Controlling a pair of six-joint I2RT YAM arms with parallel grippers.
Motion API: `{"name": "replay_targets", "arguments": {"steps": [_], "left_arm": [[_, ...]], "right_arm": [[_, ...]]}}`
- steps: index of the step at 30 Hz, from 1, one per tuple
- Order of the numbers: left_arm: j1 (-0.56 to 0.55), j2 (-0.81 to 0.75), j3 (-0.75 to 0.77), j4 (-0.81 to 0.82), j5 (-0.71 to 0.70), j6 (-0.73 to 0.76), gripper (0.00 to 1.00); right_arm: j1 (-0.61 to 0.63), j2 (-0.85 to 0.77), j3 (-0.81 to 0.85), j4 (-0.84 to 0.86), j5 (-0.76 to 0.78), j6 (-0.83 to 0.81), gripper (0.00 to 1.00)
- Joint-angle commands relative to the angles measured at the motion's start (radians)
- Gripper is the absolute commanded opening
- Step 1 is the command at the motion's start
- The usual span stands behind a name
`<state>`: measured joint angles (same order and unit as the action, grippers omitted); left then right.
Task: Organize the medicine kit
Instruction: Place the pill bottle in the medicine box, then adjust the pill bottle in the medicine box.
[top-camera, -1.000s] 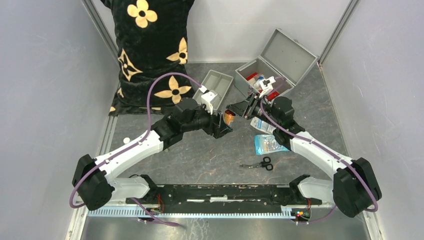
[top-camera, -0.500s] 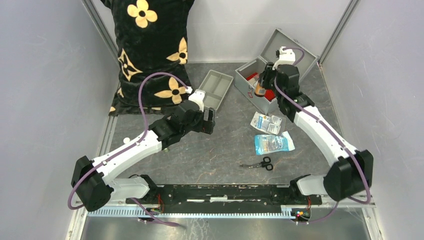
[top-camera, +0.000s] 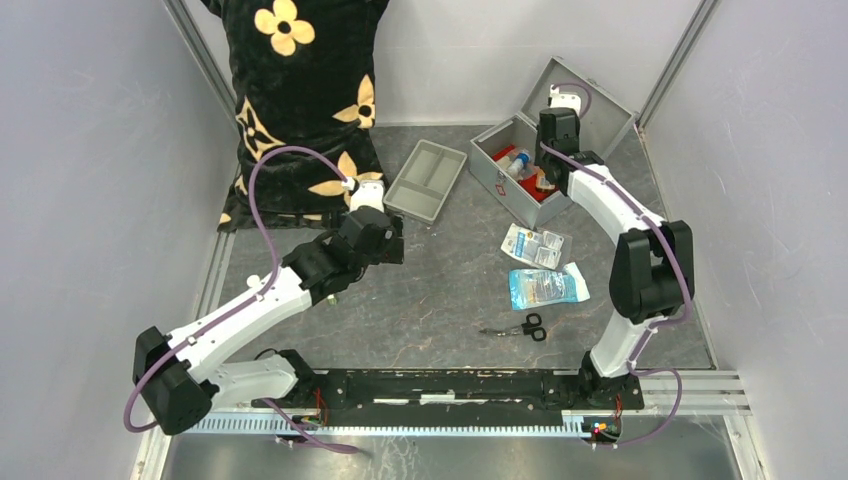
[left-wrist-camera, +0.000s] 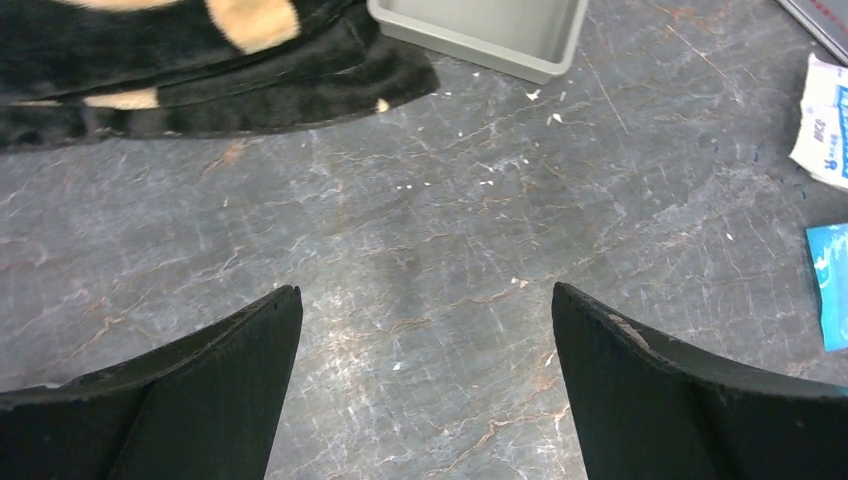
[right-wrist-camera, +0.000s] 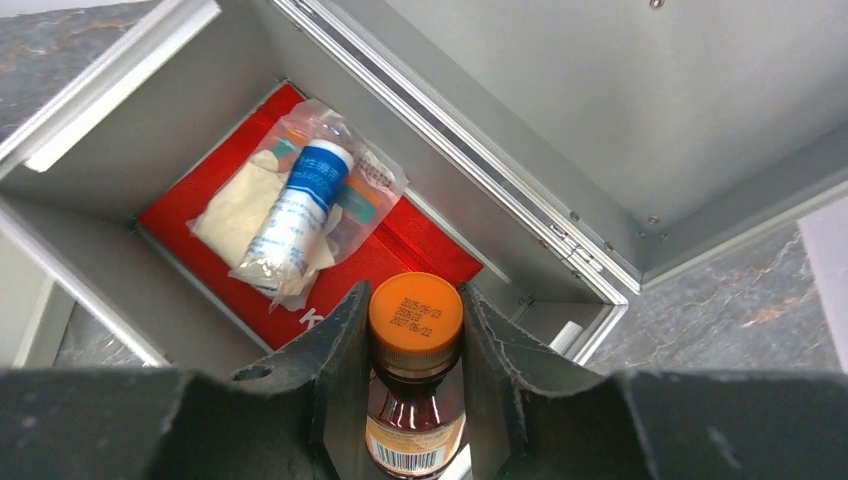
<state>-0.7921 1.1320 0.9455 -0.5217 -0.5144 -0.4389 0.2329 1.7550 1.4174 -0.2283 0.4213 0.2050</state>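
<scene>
The medicine kit (top-camera: 497, 183) is a silver-grey metal case at the back right, with its lid (top-camera: 585, 100) raised. My right gripper (top-camera: 545, 172) hangs over its open inside. In the right wrist view this gripper (right-wrist-camera: 415, 300) is shut on an amber bottle (right-wrist-camera: 415, 322) with an orange cap, held upright above the case's near right corner. Inside the kit (right-wrist-camera: 120, 130) lie a red pouch (right-wrist-camera: 350, 262) and a clear bag (right-wrist-camera: 300, 200) with a white tube. My left gripper (top-camera: 385, 250) (left-wrist-camera: 425, 300) is open above bare table, holding nothing.
A shallow grey divided tray (top-camera: 427, 178) (left-wrist-camera: 480, 30) sits left of the case. A black cushion with gold flowers (top-camera: 300, 100) leans at the back left. A white packet (top-camera: 533, 243), a blue packet (top-camera: 545, 287) and scissors (top-camera: 522, 326) lie on the table's right half.
A second ago both grippers met at the bottle mid-table. The right gripper has since carried it back to over the case. The left gripper opened and drew back to the left.
</scene>
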Motion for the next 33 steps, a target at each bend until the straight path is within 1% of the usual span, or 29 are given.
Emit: {"name": "replay_targets", "arguments": {"steps": [1,4,5,6,7,12,15,22,26,29,33], "left_arm": [[0.004,-0.048,0.014,-0.062,-0.145,-0.11,1.0],[0.015,-0.089,-0.005,-0.118,-0.224,-0.188,1.0],[0.02,-0.1,-0.012,-0.136,-0.245,-0.213,1.0],[0.027,-0.109,-0.019,-0.162,-0.265,-0.236,1.0],[0.032,-0.115,-0.022,-0.185,-0.282,-0.257,1.0],[0.054,-0.103,-0.015,-0.319,-0.37,-0.392,1.0],[0.058,-0.11,-0.022,-0.363,-0.399,-0.466,1.0],[0.066,-0.07,-0.045,-0.372,-0.374,-0.504,1.0],[0.078,-0.032,-0.087,-0.385,-0.355,-0.549,1.0],[0.133,-0.012,-0.129,-0.38,-0.323,-0.577,1.0],[0.237,-0.014,-0.208,-0.268,-0.204,-0.513,1.0]], "right_arm": [[-0.03,0.057,0.051,0.028,0.017,0.124,0.03],[-0.06,0.084,0.022,0.045,-0.094,0.205,0.06],[-0.071,0.087,0.01,0.054,-0.122,0.229,0.1],[-0.079,0.092,-0.001,0.062,-0.137,0.245,0.18],[-0.085,0.095,-0.004,0.061,-0.149,0.254,0.22],[-0.099,0.073,-0.01,0.055,-0.126,0.239,0.36],[-0.098,0.035,-0.014,0.057,-0.106,0.215,0.42],[-0.099,-0.04,-0.032,0.04,-0.077,0.171,0.49],[-0.099,-0.089,-0.047,0.033,-0.09,0.161,0.5],[-0.098,-0.152,-0.088,0.057,-0.131,0.168,0.5],[-0.093,-0.232,-0.138,0.068,-0.202,0.185,0.5]]}}
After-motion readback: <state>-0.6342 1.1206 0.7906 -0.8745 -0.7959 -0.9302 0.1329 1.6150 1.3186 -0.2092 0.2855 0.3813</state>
